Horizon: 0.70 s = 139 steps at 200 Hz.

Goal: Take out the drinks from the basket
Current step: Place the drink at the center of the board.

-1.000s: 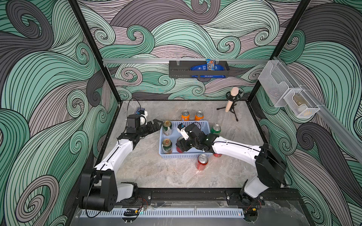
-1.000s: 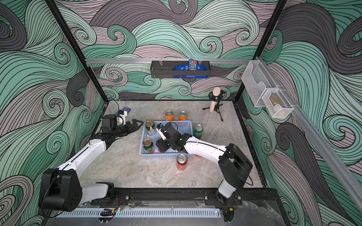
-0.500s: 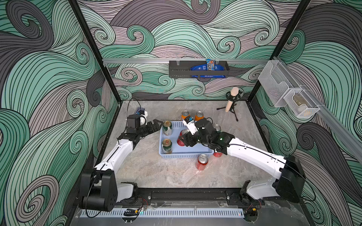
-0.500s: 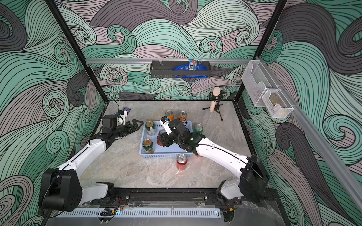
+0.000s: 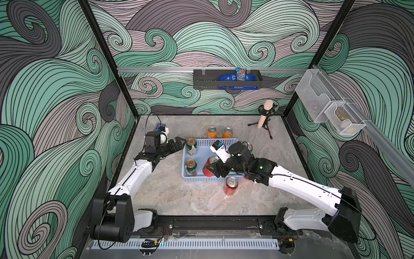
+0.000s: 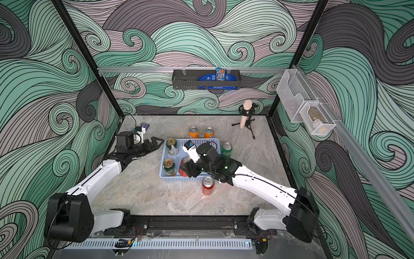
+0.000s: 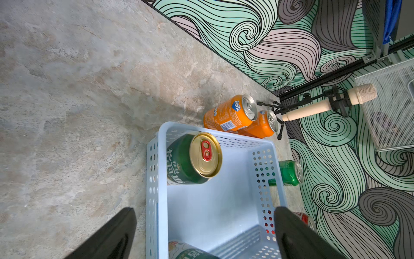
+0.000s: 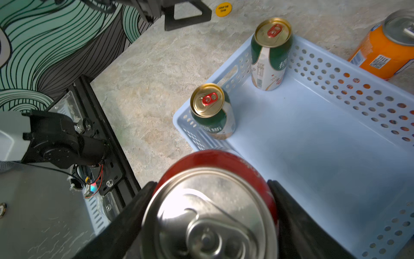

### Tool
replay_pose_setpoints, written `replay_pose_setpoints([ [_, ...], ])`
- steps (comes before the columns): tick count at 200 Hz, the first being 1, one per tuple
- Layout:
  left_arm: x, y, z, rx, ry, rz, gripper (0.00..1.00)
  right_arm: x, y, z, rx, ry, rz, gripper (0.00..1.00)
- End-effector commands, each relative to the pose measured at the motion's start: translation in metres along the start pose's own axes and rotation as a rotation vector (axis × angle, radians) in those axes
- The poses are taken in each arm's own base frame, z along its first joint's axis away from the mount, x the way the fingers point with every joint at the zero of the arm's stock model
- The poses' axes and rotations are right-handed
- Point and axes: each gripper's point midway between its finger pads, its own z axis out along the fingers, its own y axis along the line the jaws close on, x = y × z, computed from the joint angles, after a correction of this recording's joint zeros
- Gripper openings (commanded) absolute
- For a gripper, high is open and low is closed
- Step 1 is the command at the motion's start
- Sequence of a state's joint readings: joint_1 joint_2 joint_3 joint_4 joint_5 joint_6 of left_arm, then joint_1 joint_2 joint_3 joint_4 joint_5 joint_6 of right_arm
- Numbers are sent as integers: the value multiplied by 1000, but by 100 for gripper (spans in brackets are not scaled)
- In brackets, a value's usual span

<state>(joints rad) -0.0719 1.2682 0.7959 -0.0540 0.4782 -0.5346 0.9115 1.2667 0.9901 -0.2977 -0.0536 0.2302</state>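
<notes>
A: What has the right gripper (image 8: 211,185) got?
B: A red can (image 5: 209,165), clamped by its sides and tilted, inside the basket (image 5: 201,178) by the front wall. Whether its base is off the floor I cannot tell.
A: Room around it?
B: The near green-and-cream can (image 5: 190,167) stands just left of it, the far green-and-cream can (image 5: 191,146) in the back left corner. A second red can (image 5: 230,185) stands on the worktop (image 5: 179,201) just outside the front wall; bare stone spreads wide beyond.
A: Left gripper (image 5: 180,142)?
B: Jaws wide, empty, beside the basket's left rim.
A: Since a second ago?
B: The right arm's elbow has swung out to the front right; the held can's top now shows. The left arm is unmoved.
</notes>
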Motion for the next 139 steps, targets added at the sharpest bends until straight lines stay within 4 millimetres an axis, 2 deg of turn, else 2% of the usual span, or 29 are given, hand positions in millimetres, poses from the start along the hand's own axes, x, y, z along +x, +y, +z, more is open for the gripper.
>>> replay_pose_setpoints([
  [1, 3, 6, -1, -23, 2, 3, 98, -19, 18, -14, -48, -96, -36, 50],
  [57, 1, 5, -7, -47, -10, 28, 98, 11, 22, -6, -17, -45, -52, 50],
  [139, 1, 5, -9, -49, -14, 30, 98, 47, 21, 20, 40, 55, -91, 48],
])
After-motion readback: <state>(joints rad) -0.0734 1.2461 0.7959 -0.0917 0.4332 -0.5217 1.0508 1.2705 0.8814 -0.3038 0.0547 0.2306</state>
